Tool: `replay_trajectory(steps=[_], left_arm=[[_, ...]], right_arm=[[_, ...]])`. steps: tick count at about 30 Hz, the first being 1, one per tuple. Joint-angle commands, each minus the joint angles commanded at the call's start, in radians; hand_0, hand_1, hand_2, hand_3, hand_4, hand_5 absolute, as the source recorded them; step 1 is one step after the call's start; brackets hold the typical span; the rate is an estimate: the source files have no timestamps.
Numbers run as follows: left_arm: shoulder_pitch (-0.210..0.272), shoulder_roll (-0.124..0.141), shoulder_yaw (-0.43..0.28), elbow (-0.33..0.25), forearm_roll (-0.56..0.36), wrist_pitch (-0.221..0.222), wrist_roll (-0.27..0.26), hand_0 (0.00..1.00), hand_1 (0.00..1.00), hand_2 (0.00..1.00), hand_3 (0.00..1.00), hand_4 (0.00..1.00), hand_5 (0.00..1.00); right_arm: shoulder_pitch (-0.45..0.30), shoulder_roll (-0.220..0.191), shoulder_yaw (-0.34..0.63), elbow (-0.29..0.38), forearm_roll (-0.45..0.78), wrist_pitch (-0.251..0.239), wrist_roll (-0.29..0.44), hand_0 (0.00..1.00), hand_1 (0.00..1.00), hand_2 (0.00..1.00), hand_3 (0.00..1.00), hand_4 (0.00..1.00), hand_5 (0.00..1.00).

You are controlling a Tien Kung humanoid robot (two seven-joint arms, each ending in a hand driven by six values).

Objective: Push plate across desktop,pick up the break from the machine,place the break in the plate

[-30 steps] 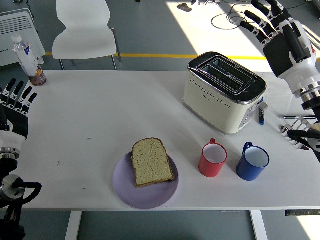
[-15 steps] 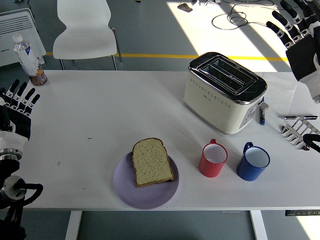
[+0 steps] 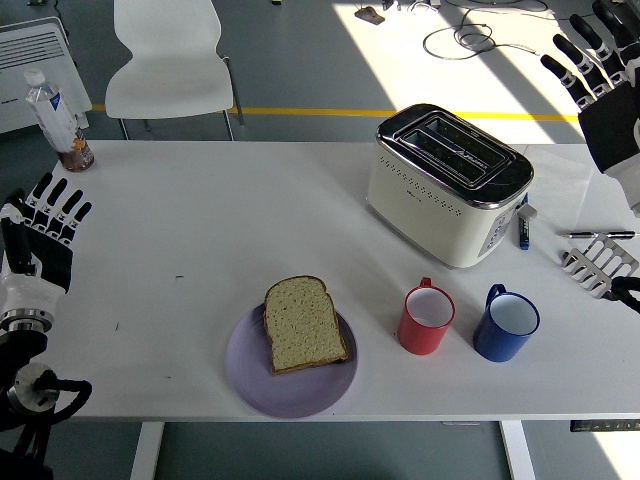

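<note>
Bread (image 3: pixel 304 325) lies on the purple plate (image 3: pixel 250 375), which sits close to the table (image 3: pixel 200 210)'s near edge. My left hand (image 3: pixel 45 235), fingers spread and empty, is at the left edge with wide free table beside it. My right hand (image 3: pixel 605 85), also released, hangs at the top right corner beyond the toaster (image 3: pixel 447 183). Red mug (image 3: pixel 427 320) and blue mug (image 3: pixel 505 324) stand right of the plate.

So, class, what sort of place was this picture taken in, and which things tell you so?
Probably a robotics lab or test room staged as a breakfast table, not a home kitchen: a white desk with a toaster, cables on a bare floor crossed by a yellow line, and robot hands at the sides.
</note>
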Motion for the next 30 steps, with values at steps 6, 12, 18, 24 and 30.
replay_trajectory(steps=[6, 12, 18, 24, 30], left_arm=[[0.018, -0.003, 0.001, -0.002, 0.002, 0.001, 0.001, 0.753, 0.804, 0.873, 0.851, 0.489, 0.998], [0.019, -0.006, -0.007, -0.001, -0.001, 0.001, 0.001, 0.754, 0.805, 0.872, 0.851, 0.491, 0.998], [0.015, -0.004, -0.009, -0.003, 0.0, 0.001, 0.001, 0.753, 0.805, 0.872, 0.851, 0.494, 0.998], [0.009, -0.004, -0.016, -0.008, -0.001, 0.001, 0.0, 0.753, 0.805, 0.871, 0.851, 0.494, 0.998], [-0.006, -0.003, -0.022, -0.01, 0.0, 0.001, 0.002, 0.754, 0.805, 0.871, 0.851, 0.494, 0.998]], right_arm=[[-0.008, 0.007, -0.002, -0.004, -0.005, 0.0, -0.003, 0.789, 0.773, 0.811, 0.806, 0.539, 0.541], [-0.016, 0.019, -0.002, -0.021, -0.01, -0.005, -0.005, 0.788, 0.773, 0.809, 0.806, 0.538, 0.542], [-0.023, 0.028, 0.002, -0.044, -0.025, -0.014, -0.008, 0.788, 0.774, 0.808, 0.805, 0.538, 0.541], [-0.029, 0.032, 0.013, -0.069, -0.029, -0.026, -0.017, 0.789, 0.774, 0.809, 0.805, 0.538, 0.546], [-0.037, 0.042, 0.035, -0.128, -0.036, -0.047, -0.022, 0.789, 0.776, 0.809, 0.805, 0.536, 0.547]])
